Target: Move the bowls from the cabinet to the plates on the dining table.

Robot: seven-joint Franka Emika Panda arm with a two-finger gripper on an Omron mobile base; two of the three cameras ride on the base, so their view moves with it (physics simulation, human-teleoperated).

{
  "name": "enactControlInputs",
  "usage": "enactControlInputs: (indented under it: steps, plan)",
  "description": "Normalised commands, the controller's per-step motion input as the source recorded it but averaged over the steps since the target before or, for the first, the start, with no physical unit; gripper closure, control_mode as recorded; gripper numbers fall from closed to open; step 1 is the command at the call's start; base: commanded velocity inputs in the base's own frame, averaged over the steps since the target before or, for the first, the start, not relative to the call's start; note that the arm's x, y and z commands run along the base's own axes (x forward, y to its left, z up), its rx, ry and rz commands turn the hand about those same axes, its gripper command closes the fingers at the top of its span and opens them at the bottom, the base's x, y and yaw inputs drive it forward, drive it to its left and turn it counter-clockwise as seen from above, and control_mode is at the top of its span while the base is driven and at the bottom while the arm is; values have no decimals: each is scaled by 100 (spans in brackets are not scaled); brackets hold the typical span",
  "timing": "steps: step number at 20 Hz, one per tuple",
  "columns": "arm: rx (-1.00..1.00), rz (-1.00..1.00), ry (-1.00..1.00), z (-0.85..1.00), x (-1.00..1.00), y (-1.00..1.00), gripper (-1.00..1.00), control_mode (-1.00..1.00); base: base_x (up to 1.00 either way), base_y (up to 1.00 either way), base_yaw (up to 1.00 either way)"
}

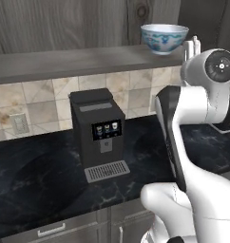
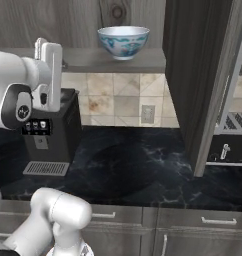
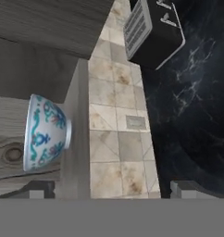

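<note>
Sitting on the cabinet [image 2: 203,75] shelf, the white-and-blue bowl [image 2: 123,41] is not yet grasped; the gripper [image 2: 49,55], jaws apart and empty, seems near it. Carrying it to a plate remains.

— What stands on the worktop [image 1: 41,175]?
— A black coffee machine [image 1: 99,133], against the tiled wall [image 2: 118,102] at the back edge.
— Anything else?
— A wall socket [image 2: 148,114], and drawers [image 2: 203,220] under the front edge; a black toaster towards the right end.
</note>
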Motion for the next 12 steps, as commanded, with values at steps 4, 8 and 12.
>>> enactControlInputs:
  steps: [4,8,12]
  plan:
    - [-1,-20,-10,17,2,10,-100,-100,0,0,0]
    - [0,-18,-9,19,6,2,-100,-100,0,0,0]
    - [0,-17,-4,10,13,-1,-100,-100,0,0,0]
